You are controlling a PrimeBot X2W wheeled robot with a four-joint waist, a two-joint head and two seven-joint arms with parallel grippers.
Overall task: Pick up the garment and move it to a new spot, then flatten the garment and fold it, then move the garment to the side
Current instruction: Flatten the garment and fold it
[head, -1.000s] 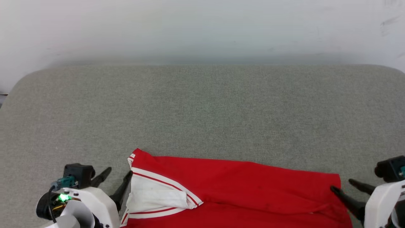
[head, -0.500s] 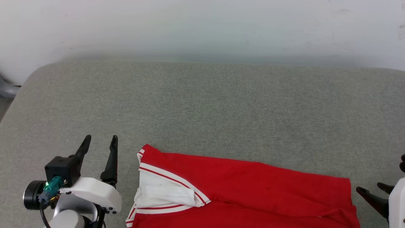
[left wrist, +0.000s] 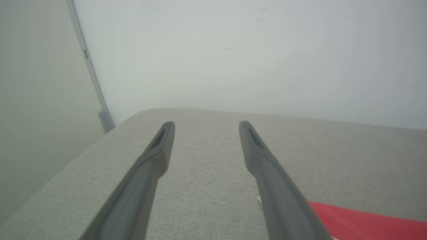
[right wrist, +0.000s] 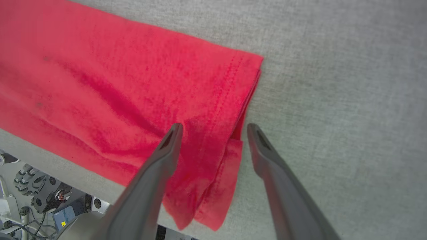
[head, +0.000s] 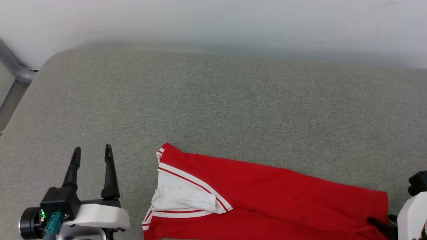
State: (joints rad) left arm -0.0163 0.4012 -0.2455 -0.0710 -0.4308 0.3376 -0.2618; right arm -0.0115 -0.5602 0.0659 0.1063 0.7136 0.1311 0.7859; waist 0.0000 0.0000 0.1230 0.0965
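Tag garment [head: 283, 200] as folded into a long red band along near edge of grey table [head: 213, 110], white sleeve [head: 181, 200] lying on top at its left end, nothing gripping it. Mark left gripper [head: 92, 148] spread wide and empty, pulled back from just beside the sleeve to bare table apart from it; mark right gripper [right wrist: 215, 126] equally wide, straddling the hem end [right wrist: 233, 83] without pinching; put the cloth's shift in head view down to camera turn. Reads as fold done and released, leaving only the move to the side.
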